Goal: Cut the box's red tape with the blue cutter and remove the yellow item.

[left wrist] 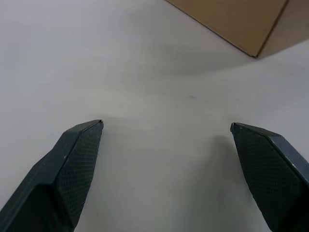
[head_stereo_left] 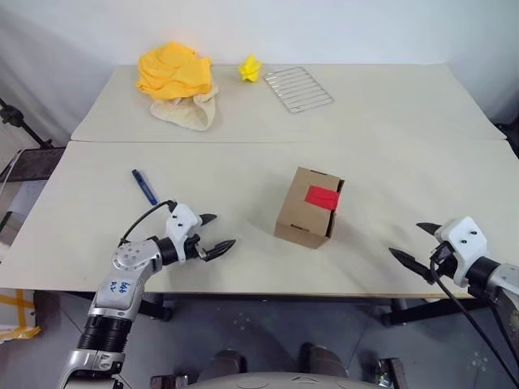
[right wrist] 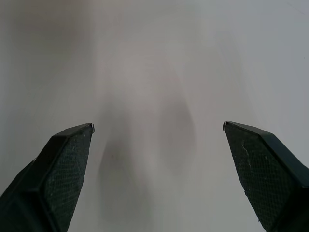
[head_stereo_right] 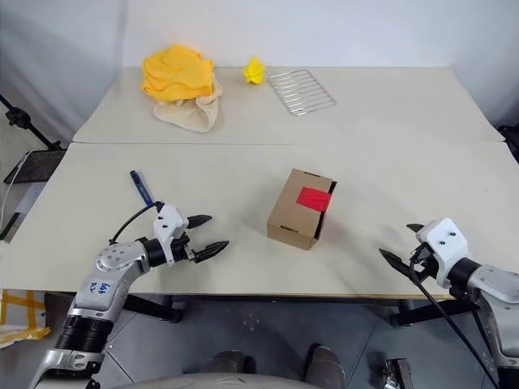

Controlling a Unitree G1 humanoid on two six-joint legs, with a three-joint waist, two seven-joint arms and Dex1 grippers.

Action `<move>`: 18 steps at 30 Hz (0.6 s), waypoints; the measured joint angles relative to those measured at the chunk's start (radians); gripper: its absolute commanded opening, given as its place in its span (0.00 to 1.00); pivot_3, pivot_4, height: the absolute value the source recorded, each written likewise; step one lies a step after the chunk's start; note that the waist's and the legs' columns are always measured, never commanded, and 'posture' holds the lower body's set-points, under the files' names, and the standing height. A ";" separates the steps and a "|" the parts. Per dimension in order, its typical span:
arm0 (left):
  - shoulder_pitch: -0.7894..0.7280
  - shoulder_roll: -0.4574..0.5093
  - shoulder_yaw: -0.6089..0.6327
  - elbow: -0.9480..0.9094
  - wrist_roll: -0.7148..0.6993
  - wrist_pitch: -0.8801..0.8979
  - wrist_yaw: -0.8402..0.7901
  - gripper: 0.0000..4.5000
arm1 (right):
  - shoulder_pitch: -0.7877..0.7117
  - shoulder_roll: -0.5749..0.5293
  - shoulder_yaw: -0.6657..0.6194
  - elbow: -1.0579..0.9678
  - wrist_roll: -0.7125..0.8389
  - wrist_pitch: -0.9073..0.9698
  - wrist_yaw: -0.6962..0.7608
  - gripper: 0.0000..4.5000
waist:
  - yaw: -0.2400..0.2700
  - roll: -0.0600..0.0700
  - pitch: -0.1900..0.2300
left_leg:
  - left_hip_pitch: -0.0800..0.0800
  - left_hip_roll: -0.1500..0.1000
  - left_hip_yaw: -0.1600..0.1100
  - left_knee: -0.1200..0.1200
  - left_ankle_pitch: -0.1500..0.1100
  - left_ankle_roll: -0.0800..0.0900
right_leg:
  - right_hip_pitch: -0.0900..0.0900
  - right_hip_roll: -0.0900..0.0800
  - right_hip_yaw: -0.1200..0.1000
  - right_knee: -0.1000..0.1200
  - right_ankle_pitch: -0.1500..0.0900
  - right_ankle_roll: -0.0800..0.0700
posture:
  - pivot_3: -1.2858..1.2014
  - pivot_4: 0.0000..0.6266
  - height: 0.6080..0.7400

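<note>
Two open grippers over the near desk, with the taped carton between them.

Near the desk's front edge, the left gripper (head_stereo_left: 217, 234) and the right gripper (head_stereo_left: 414, 244) each hold their two black fingers wide apart, gripping nothing. Between them, mid-desk, stands the small brown cardboard box (head_stereo_left: 309, 207), its bright red rectangular tape patch (head_stereo_left: 322, 196) uncut. Toward the left edge lies the slim blue pen-like cutter (head_stereo_left: 144, 185), apart from the left gripper. On the far desk rest an orange-yellow cloth heap (head_stereo_left: 174, 73), a small spiky yellow paper lump (head_stereo_left: 250, 68) and a wire rack (head_stereo_left: 298, 88).
</note>
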 measured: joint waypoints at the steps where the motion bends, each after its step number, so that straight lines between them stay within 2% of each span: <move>1: 0.000 0.000 0.000 0.000 0.000 -0.001 -0.001 1.00 | 0.000 0.000 0.000 0.000 0.000 0.001 0.000 1.00 | 0.000 0.000 0.000 | 0.000 0.000 0.000 0.000 0.000 0.000 | 0.000 0.000 0.000 0.000 0.000 0.000 | 0.52 0.24 1.00; 9: -0.028 -0.001 -0.018 -0.008 0.015 0.055 0.030 1.00 | -0.014 0.017 0.005 -0.026 -0.028 0.083 -0.097 1.00 | 0.002 0.000 0.000 | 0.000 0.000 0.000 0.001 0.000 0.000 | 0.000 0.000 0.000 0.001 0.000 0.000 | 0.52 0.24 1.00; 11: -0.028 -0.007 -0.023 -0.010 0.024 0.039 0.030 0.91 | -0.029 0.017 0.017 -0.027 -0.059 0.120 -0.140 1.00 | 0.003 0.000 0.000 | 0.000 0.000 0.000 0.001 0.000 0.000 | 0.000 0.000 0.001 0.001 0.000 0.000 | 0.52 0.24 1.00; 18: -0.058 -0.073 -0.059 0.013 0.036 0.017 0.043 0.44 | -0.065 0.072 0.033 -0.114 -0.011 0.231 -0.167 0.47 | 0.005 -0.001 0.000 | -0.001 0.000 0.001 0.001 0.000 0.000 | -0.001 0.000 0.001 0.001 0.000 0.000 | 0.52 0.24 1.00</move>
